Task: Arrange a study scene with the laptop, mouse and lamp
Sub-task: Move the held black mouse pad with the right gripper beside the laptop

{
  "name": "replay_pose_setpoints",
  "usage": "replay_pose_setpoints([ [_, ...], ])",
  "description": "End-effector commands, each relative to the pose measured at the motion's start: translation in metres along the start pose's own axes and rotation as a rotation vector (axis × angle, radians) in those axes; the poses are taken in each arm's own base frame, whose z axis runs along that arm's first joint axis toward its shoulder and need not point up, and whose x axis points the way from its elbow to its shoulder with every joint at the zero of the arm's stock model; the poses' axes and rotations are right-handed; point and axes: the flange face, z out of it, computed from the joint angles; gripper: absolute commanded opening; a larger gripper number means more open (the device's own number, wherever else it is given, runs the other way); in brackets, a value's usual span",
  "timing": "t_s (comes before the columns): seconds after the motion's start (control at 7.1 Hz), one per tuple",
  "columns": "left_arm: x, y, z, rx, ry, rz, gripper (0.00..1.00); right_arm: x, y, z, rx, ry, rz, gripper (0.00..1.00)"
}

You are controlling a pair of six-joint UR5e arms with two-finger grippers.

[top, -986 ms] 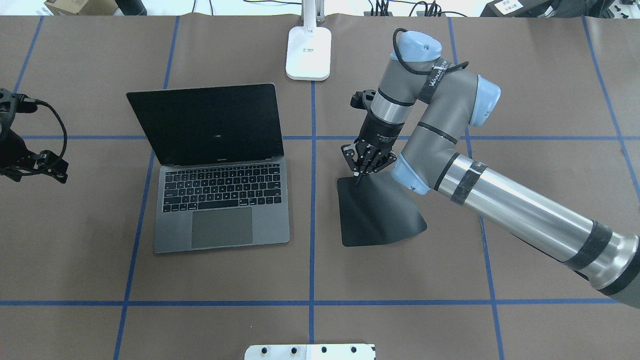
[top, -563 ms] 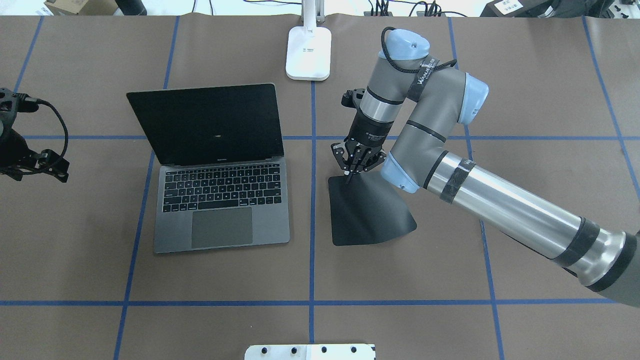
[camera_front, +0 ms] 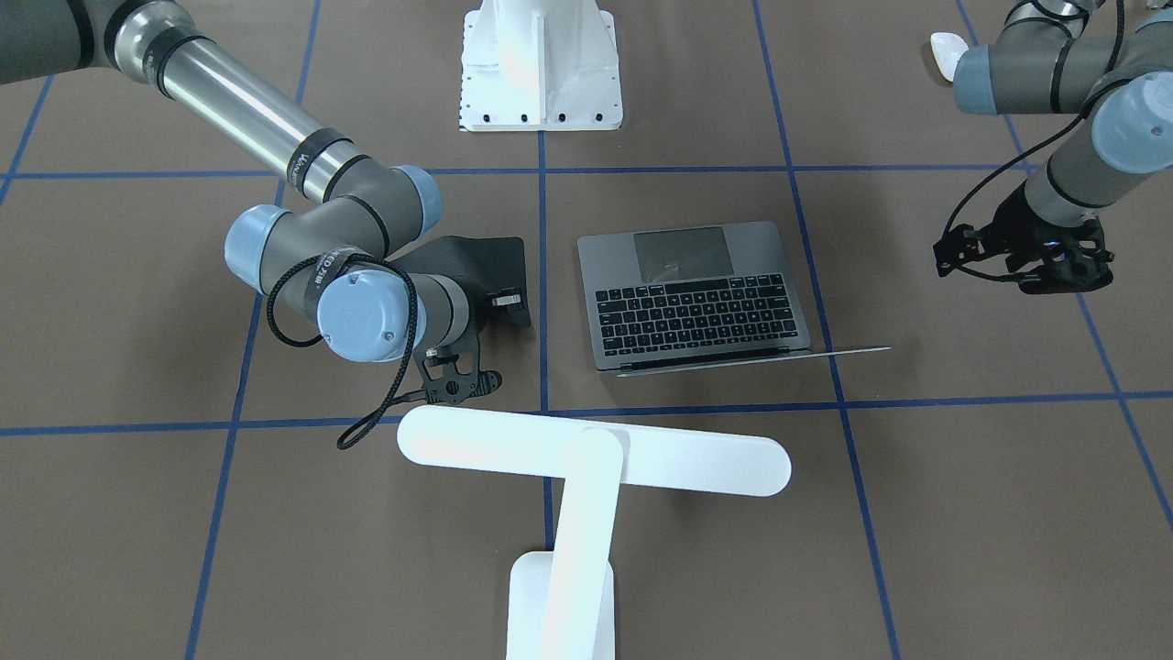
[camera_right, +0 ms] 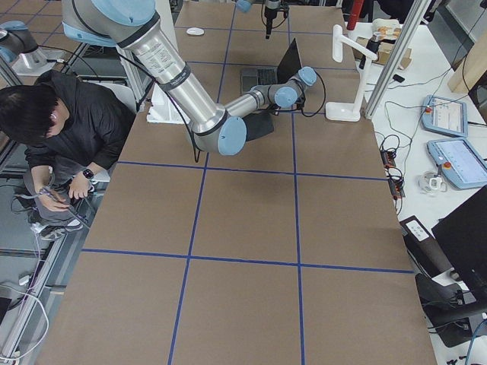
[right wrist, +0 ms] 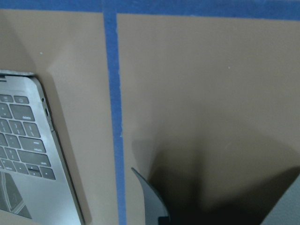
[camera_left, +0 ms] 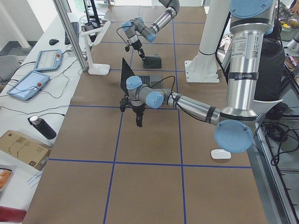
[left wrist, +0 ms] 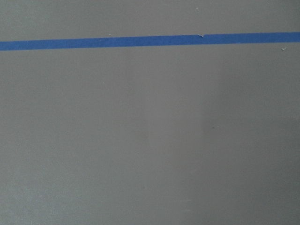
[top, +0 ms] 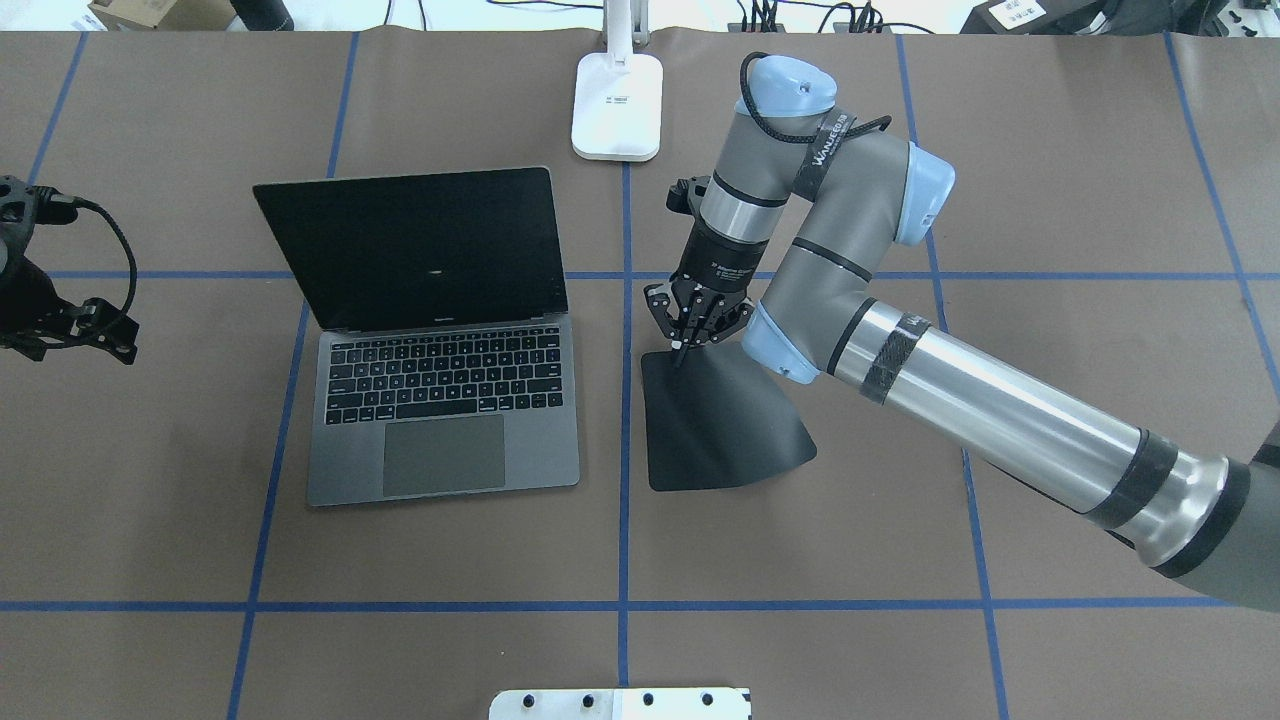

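Blue-taped brown paper covers my table (top: 450, 560). A slim dark-grey metal laptop (top: 445, 420) sits open. An all-white desk lamp (top: 617, 105) stands behind the laptop's right corner. A black square mat (top: 725, 430) lies just right, its far corner pinched in my right gripper (top: 683, 352). A glossy white oval mouse (camera_left: 220, 154) lies well left. My left gripper (camera_left: 139, 121) hangs left too; it is empty, but I cannot tell whether it is open or closed.

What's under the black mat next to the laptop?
Where the right gripper pinches the black mat by its raised corner, only the brown table cover shows beneath. The mat itself hides whatever lies under the rest.
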Motion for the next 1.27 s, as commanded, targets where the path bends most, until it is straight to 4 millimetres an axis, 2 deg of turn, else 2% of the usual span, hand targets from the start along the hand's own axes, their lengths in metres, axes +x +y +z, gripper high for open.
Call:
replay_pose_setpoints([
  [0.0, -0.001, -0.001, 0.002, 0.006, 0.005, 0.005, 1.0, -0.009, -0.004, -0.001, 0.0, 0.0, 0.004, 0.0],
  [0.56, -0.005, -0.003, 0.003, 0.006, 0.002, 0.001, 1.0, -0.027, 0.0, -0.001, 0.004, -0.017, 0.115, 0.0],
  [1.13, -0.005, -0.003, 0.003, 0.006, 0.002, -0.001, 1.0, -0.018, -0.002, 0.003, 0.003, -0.01, 0.178, 0.0],
])
